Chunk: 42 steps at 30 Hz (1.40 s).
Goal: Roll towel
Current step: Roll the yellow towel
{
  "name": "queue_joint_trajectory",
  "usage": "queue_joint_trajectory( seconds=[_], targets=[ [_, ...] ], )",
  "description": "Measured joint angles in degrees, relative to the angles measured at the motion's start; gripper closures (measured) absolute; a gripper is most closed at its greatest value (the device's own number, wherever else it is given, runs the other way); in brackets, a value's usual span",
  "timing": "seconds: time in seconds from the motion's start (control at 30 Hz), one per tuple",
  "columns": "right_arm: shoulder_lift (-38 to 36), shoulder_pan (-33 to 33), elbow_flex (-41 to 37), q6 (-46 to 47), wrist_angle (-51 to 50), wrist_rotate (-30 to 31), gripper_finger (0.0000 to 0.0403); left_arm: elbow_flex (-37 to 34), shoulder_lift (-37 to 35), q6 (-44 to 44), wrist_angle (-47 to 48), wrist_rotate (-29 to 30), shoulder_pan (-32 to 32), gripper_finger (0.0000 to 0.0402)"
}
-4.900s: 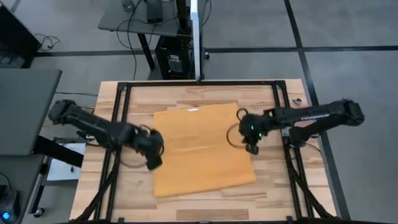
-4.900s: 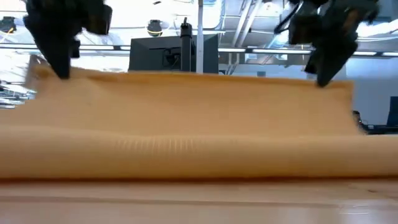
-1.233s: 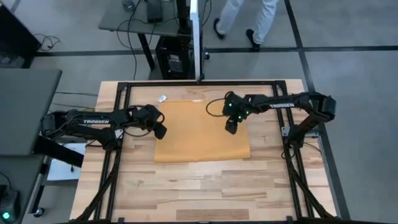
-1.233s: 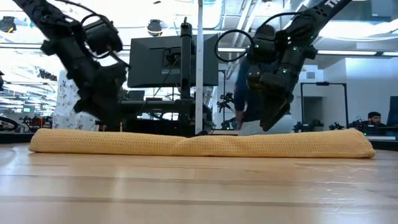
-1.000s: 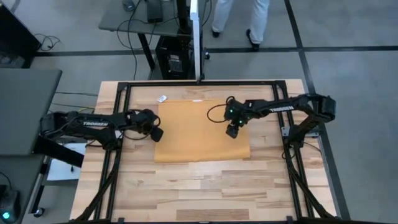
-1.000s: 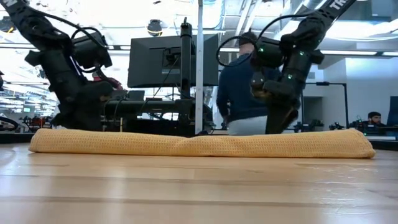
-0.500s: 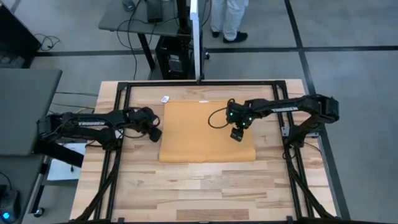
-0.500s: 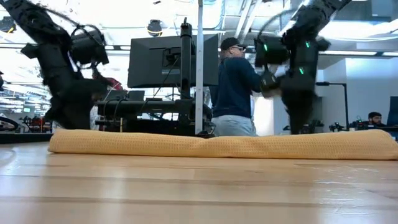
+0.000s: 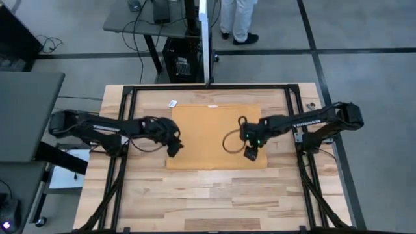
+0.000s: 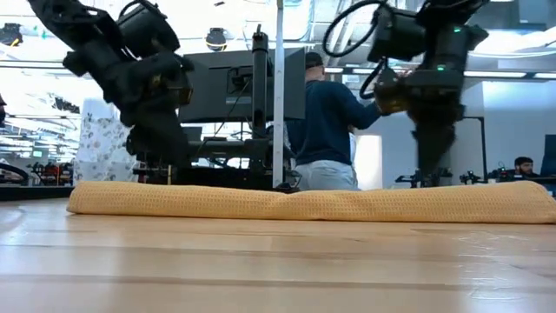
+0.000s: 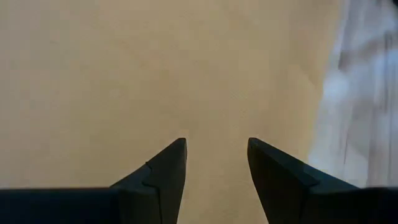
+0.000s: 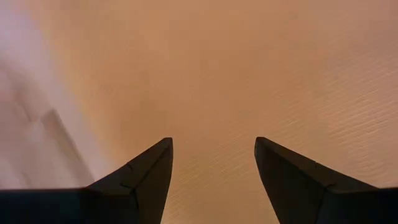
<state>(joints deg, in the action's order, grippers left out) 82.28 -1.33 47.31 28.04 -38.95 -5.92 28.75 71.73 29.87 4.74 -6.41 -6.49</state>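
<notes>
In the high view, the left gripper is at centre left, over the towel's lower left corner, fingers apart and empty. The towel lies folded at centre. The right gripper is spread over its lower right. Rolling seems not yet begun.

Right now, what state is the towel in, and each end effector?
towel: folded flat on the table, not yet rolled, held by neither arm.
left end effector: open, empty, over the towel's left near corner.
right end effector: open, empty, over the towel's right near part.
</notes>
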Motion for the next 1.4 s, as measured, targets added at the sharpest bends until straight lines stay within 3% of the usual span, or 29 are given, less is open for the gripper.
queue_joint_trajectory(
  seconds=[0.2,0.33,0.47,0.73,1.0,1.2,1.4],
  targets=[
    [-0.02,5.19,-0.04,1.96,0.93,1.0,0.0184,-0.07,7.45,0.96,-0.25,-0.5,5.58,0.0247],
    [0.85,8.05,-0.8,0.81,2.73,5.76,0.0184,0.36,11.41,1.11,-1.25,0.07,8.45,0.0247],
    [1.93,9.05,-3.36,1.5,5.14,6.45,0.0184,0.39,12.38,2.09,0.14,0.19,10.24,0.0247],
    [2.65,14.5,-5.52,7.86,0.51,5.72,0.0184,0.08,6.18,4.86,13.51,2.5,11.46,0.0247],
    [0.69,17.8,3.03,5.66,-1.4,5.34,0.0184,3.0,-5.16,11.76,16.44,6.28,10.85,0.0247],
    [-0.61,13.01,5.8,-2.91,-1.23,12.28,0.0184,7.28,-9.36,16.73,13.04,6.77,11.41,0.0247],
    [1.68,-2.51,5.78,-9.68,2.26,15.28,0.0201,7.39,-2.54,28.31,11.45,14.94,19.22,0.0246]
  ],
)
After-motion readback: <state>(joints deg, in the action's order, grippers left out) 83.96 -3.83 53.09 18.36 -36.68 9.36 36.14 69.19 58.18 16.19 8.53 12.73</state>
